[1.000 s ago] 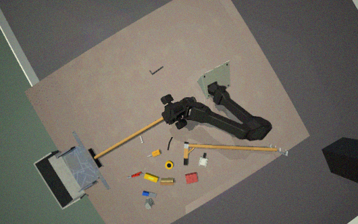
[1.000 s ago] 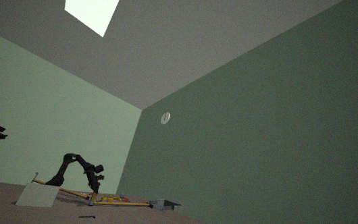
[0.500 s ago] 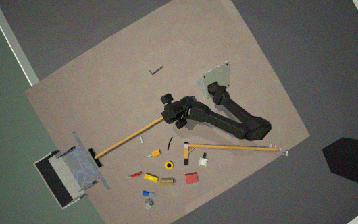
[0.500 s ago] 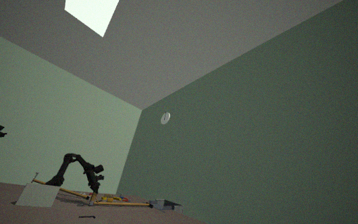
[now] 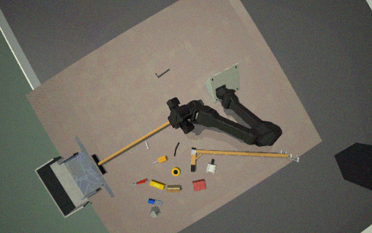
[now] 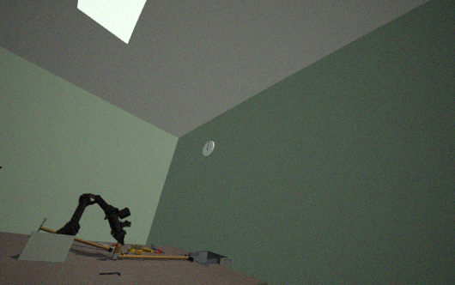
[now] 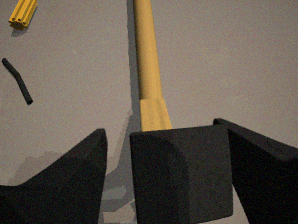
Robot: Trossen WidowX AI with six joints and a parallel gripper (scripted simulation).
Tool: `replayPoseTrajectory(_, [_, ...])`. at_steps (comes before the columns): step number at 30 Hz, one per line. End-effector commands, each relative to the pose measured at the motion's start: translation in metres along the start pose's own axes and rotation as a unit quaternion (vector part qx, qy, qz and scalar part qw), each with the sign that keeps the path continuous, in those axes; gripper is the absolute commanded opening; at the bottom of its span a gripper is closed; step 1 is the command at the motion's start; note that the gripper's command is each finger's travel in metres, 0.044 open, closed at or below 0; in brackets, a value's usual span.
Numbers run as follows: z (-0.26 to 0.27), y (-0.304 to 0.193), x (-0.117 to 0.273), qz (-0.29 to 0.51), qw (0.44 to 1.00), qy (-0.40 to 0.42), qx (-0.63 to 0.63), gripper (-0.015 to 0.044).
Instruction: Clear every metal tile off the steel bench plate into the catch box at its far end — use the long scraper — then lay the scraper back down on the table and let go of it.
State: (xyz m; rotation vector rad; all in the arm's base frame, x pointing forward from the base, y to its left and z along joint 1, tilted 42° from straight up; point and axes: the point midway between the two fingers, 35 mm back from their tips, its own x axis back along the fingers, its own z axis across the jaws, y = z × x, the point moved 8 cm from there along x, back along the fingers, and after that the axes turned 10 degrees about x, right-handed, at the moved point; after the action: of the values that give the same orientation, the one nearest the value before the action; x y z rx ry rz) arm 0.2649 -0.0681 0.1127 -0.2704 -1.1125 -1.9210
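Above the brown table, the end effector gapes partway around the scraper's grip.
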Motion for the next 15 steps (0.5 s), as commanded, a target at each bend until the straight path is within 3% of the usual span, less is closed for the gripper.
replayPoseTrajectory(1, [0.0, 0.0, 0.0, 0.0, 1.0, -0.001, 0.0, 0.0394])
replayPoseTrajectory(3, [-0.001, 0.001, 0.002, 0.0, 1.0, -0.002, 0.001, 0.044])
replayPoseTrajectory(15, [-0.01, 0.016, 0.031, 0.008, 1.0, -0.014, 0.006, 0.044])
